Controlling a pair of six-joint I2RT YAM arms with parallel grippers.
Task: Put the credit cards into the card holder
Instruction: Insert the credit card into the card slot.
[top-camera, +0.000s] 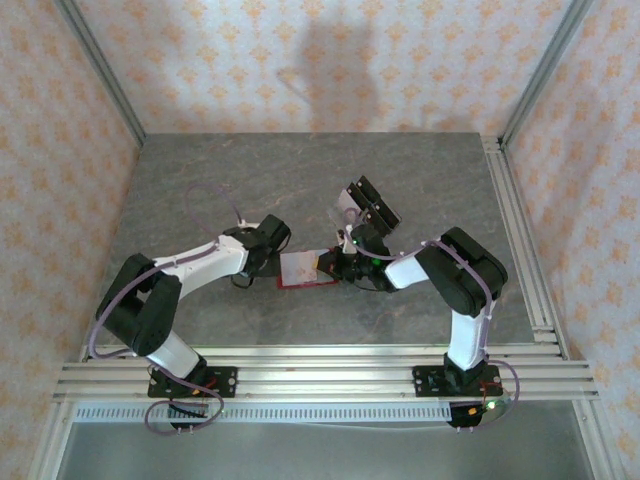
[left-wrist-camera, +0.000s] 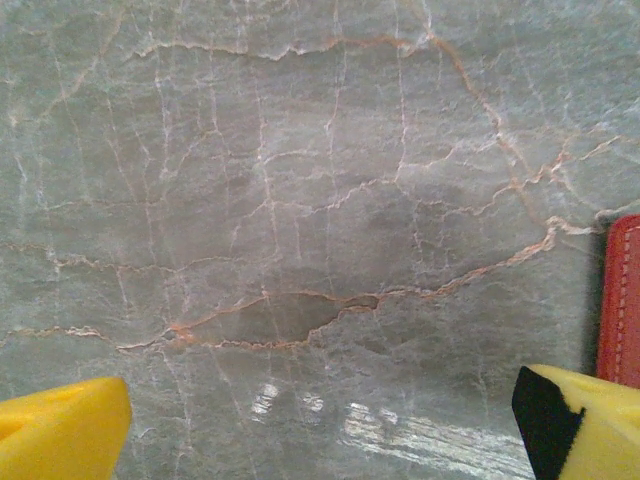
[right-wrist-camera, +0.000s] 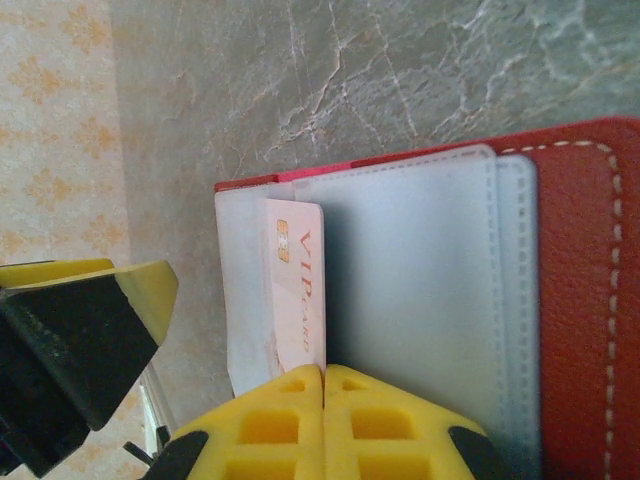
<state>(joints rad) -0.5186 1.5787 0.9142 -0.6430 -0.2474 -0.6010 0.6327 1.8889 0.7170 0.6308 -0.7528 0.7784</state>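
Observation:
The card holder (top-camera: 298, 270) is a red wallet lying open on the table between the arms, pale pockets (right-wrist-camera: 410, 290) facing up. My right gripper (right-wrist-camera: 323, 385) is shut on a pinkish credit card (right-wrist-camera: 297, 290) printed "VIP card". It holds the card on edge over the wallet's left pocket (right-wrist-camera: 240, 290). In the top view the right gripper (top-camera: 332, 268) sits at the wallet's right side. My left gripper (left-wrist-camera: 320, 440) is open with bare table between its yellow fingertips (left-wrist-camera: 60, 430). The wallet's red edge (left-wrist-camera: 622, 300) lies just beside its right finger. From above, the left gripper (top-camera: 264, 260) is at the wallet's left side.
A clear plastic stand with black blocks (top-camera: 366, 205) is behind the right gripper. The grey marble table (top-camera: 250, 190) has patterned walls around it and a metal rail (top-camera: 520, 240) on the right. A left-gripper finger (right-wrist-camera: 100, 320) shows close beside the right jaws.

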